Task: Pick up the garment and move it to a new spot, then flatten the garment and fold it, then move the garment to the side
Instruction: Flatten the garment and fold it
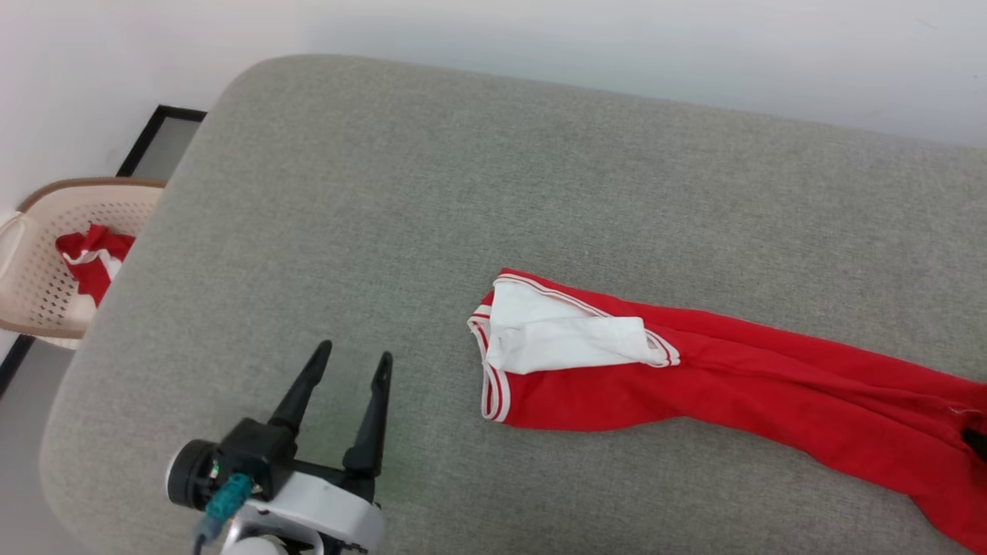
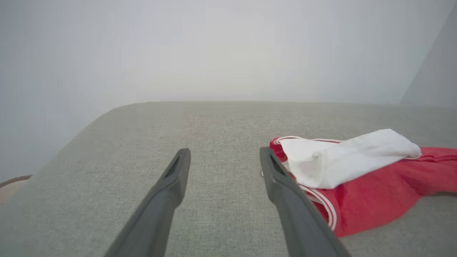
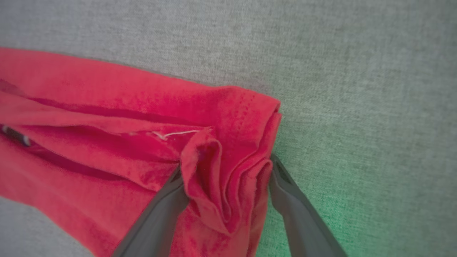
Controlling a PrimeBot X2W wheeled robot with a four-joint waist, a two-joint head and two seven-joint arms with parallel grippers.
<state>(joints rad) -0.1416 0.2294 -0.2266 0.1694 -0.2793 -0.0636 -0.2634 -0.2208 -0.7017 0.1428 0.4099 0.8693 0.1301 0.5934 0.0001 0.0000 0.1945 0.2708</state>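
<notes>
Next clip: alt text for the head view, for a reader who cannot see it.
A red T-shirt with a white sleeve lies bunched into a long strip on a grey cushioned surface, running off the right edge. The left gripper stands open at lower left, apart from it; a beige basket holding red-and-white cloth sits beyond the surface's left edge.

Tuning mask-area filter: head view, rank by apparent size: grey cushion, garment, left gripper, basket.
1. grey cushion
2. garment, though cut off at the right edge
3. left gripper and basket: look alike, gripper nearer the camera, both cropped, so unranked
</notes>
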